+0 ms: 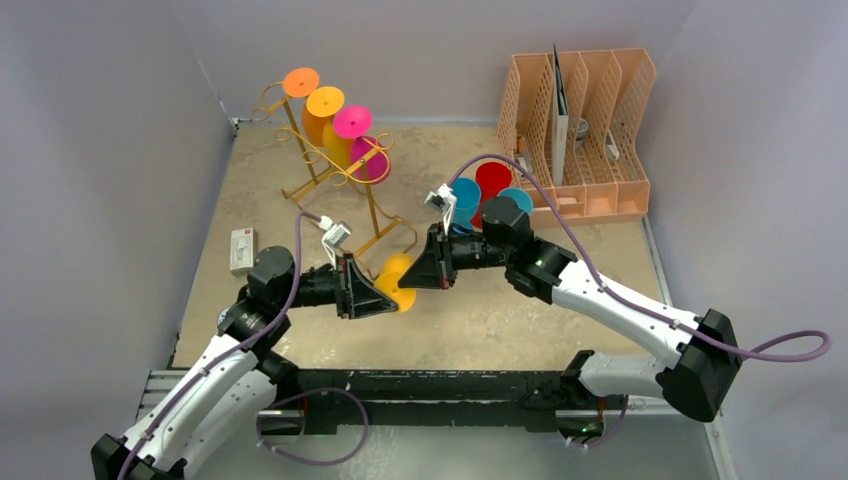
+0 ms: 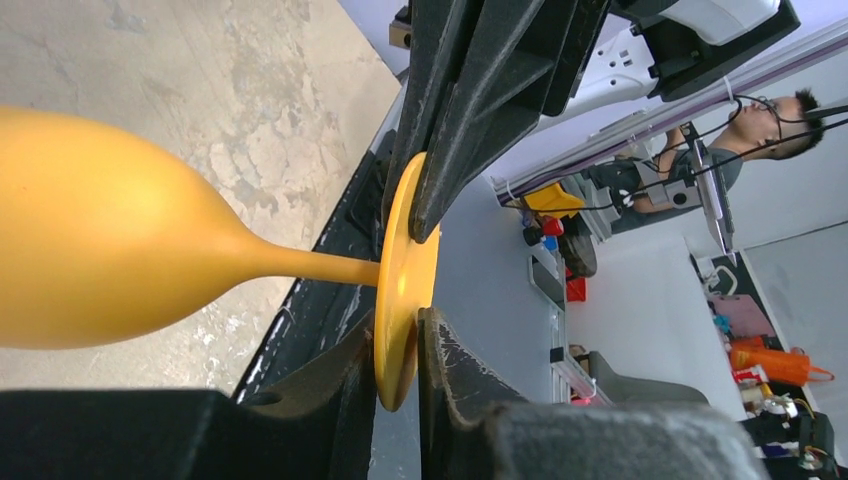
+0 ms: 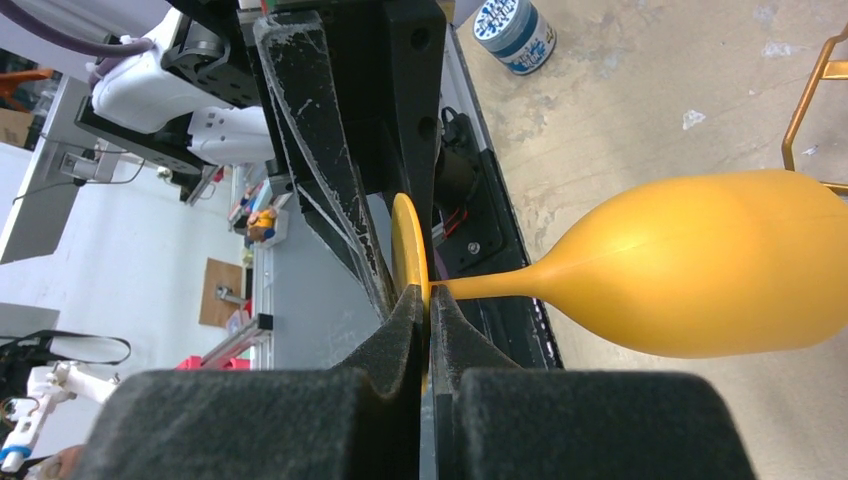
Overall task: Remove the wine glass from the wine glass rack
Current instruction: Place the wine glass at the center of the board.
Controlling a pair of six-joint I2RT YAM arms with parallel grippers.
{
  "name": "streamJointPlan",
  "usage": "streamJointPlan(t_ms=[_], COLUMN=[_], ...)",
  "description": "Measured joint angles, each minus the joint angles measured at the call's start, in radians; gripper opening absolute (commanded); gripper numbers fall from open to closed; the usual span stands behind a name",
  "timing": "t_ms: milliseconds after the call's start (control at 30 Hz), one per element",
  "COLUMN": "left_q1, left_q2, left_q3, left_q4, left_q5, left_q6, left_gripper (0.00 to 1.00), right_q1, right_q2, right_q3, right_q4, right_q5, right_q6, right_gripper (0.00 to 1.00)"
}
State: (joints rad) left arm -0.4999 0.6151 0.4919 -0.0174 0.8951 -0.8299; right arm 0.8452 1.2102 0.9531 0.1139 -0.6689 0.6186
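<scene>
Pale lilac walls [image 1: 110,130] enclose a mottled beige tabletop [image 1: 480,325] (evenly lit, scuffed in patches)

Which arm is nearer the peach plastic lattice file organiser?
Right. The right arm bends near the organiser, at its near-left corner; the left arm lies farther left, beyond the yellow wine glass.

left wrist: wine glass [image 2: 110,240] bowl cut by left edge | top: foot visible between fingers [image 1: 372,295]
</scene>
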Motion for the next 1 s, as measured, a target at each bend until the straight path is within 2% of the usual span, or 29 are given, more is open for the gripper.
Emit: streamJointPlan(t_ms=[100, 233, 400, 467, 533, 567, 633, 767, 933, 1000], left_q1=[0.000, 0.000, 0.000, 0.000, 0.000, 0.000, 0.000, 0.000, 0.000, 0.000], left_q2=[-0.008, -0.008, -0.007, -0.014, -0.025, -0.033, -0.045, -0.053, -0.052, -0.052], left_q3=[0.000, -0.001, -0.010, -0.012, -0.013, -0.013, -0.013, -0.012, -0.012, -0.012], left_q4=[0.031, 0.086, 0.107, 0.105, 0.098, 0.095, 0.084, 0.061, 0.016, -0.008], left_q5=[-0.012, -0.024, -0.028, -0.028, -0.029, -0.028, -0.022, -0.006, -0.006, -0.011], left_q6=[-0.015, -0.046, -0.069, -0.069, -0.066, -0.064, -0.051, -0.040, -0.025, -0.019], left_gripper=[0.14, 0.00, 0.00, 0.08, 0.26, 0.32, 0.34, 0.28, 0.07, 0.06], right_q1=[0.000, 0.000, -0.001, -0.001, -0.001, 0.000, 0.001, 0.001, 0.001, 0.003], right_q2=[0.000, 0.000, 0.000, 0.000, -0.001, -0.001, -0.001, -0.002, -0.002, -0.002], right_q3=[0.000, 0.000, 0.000, 0.000, 0.000, 0.000, 0.000, 0.000, -0.005, -0.006], right_q4=[0.004, 0.027, 0.042, 0.041, 0.042, 0.042, 0.042, 0.042, 0.046, 0.047], right_q5=[-0.003, -0.011, -0.019, -0.019, -0.018, -0.016, -0.005, 0.005, 0.017, 0.015], right_q6=[0.002, 0.016, 0.016, 0.014, 0.013, 0.014, 0.014, 0.014, 0.019, 0.019], right_gripper=[0.00, 0.00, 0.00, 0.00, 0.00, 0.00, 0.00, 0.00, 0.00, 0.00])
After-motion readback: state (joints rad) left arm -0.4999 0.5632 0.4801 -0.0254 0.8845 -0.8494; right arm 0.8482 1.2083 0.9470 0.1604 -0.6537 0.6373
